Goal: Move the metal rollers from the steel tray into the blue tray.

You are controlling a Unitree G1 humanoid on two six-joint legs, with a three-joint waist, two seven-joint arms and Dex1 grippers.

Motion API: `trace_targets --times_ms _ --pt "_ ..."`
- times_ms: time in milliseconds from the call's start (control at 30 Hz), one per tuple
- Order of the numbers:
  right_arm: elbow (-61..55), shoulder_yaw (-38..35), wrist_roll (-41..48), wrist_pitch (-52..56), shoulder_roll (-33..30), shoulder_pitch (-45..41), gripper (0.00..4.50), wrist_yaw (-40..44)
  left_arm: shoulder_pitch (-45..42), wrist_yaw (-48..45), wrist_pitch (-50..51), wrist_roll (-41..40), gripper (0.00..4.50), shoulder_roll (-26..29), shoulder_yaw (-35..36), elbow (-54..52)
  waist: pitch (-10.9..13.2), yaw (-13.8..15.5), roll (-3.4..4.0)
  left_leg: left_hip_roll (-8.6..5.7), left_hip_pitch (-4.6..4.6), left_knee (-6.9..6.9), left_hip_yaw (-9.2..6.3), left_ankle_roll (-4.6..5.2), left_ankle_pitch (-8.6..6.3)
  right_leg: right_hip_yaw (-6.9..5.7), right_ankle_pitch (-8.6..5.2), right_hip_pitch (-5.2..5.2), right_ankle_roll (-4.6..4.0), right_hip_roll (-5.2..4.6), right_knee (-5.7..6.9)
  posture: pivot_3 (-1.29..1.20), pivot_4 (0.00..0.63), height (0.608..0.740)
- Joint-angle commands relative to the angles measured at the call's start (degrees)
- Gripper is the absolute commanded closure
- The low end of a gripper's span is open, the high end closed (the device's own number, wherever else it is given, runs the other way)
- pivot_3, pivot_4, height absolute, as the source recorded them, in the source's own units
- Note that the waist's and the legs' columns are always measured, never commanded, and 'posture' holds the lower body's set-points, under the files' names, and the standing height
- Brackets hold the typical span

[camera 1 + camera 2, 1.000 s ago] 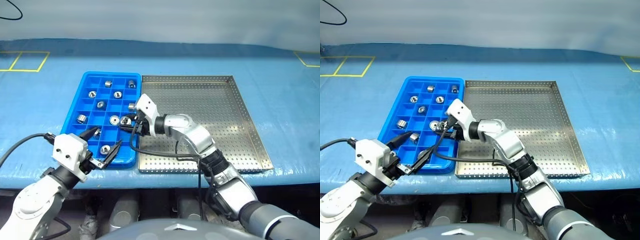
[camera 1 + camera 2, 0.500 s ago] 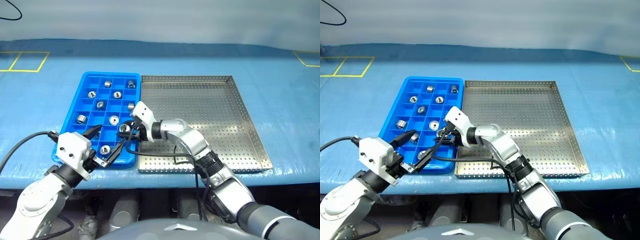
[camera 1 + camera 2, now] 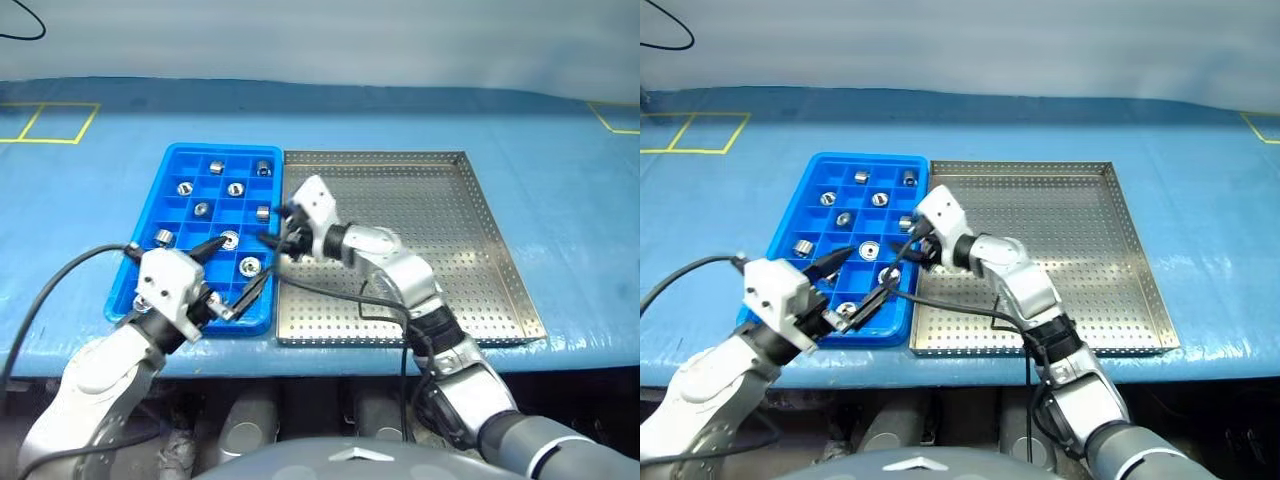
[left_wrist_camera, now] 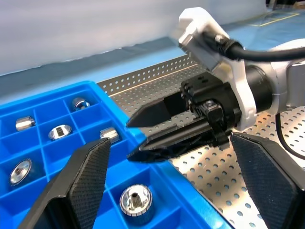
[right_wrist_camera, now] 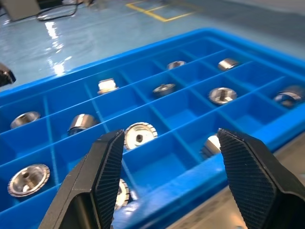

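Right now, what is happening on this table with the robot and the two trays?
The robot is sorting metal rollers into the blue tray. The steel tray beside it looks empty, and the rollers lie in separate compartments of the blue one. The right pincer is at the blue tray's edge next to the steel tray, fingers apart and holding nothing. The left pincer hangs wide open over the tray's near end, also empty.

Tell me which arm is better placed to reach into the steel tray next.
Right. The right gripper, open, sits at the edge between the blue tray and the steel tray, its arm over that tray. The left gripper hovers over the blue tray's near corner. The steel tray looks empty.
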Motion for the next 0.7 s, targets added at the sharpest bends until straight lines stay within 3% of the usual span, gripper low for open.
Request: trace_targets --times_ms 33,233,467,633,700 --pt "-6.2 -6.6 -2.5 -2.1 -5.1 3.7 1.21 -4.4 -6.1 -0.4 -3.2 3.7 0.08 -1.6 -6.0 4.9 0.0 -0.3 0.00 -0.04 0.00 0.00 0.01 0.02 -0.01 0.01 0.00 0.01 0.01 -0.02 -0.01 -0.04 0.150 0.740" --pt "-10.3 -15.5 -4.6 -4.5 -13.5 12.5 1.21 -8.3 -16.5 -0.2 -11.0 9.2 0.08 -7.6 -11.8 18.3 0.0 -2.5 0.02 -0.11 -0.06 -0.01 0.18 0.14 -0.07 0.15 0.02 -0.06 0.08 -0.06 -0.08 -0.16 0.150 0.740" --pt "-13.1 -22.0 1.4 -2.9 -16.7 19.8 1.21 -4.8 -22.6 -0.1 -14.7 13.0 0.08 -12.0 -13.9 27.9 0.0 -6.3 0.05 -0.04 -0.02 0.00 0.37 0.24 -0.13 0.30 0.08 -0.07 0.20 0.03 -0.06 -0.24 0.150 0.740" --pt "-13.8 -23.4 1.9 -4.2 -17.0 23.1 0.02 -5.9 -24.8 -2.2 -15.3 12.2 0.08 -13.7 -14.7 32.0 0.0 -8.2 0.05 0.06 0.00 0.09 0.56 0.34 -0.18 0.48 0.24 -0.06 0.49 0.03 -0.06 -0.26 0.150 0.740" --pt "-13.8 -23.7 1.1 -5.8 -16.9 23.5 0.02 -7.0 -25.3 -3.2 -14.7 12.6 0.08 -13.4 -15.2 33.1 0.0 -8.7 0.04 0.00 0.01 0.12 0.61 0.37 -0.19 0.56 0.19 -0.06 0.55 0.02 -0.06 -0.27 0.150 0.740"
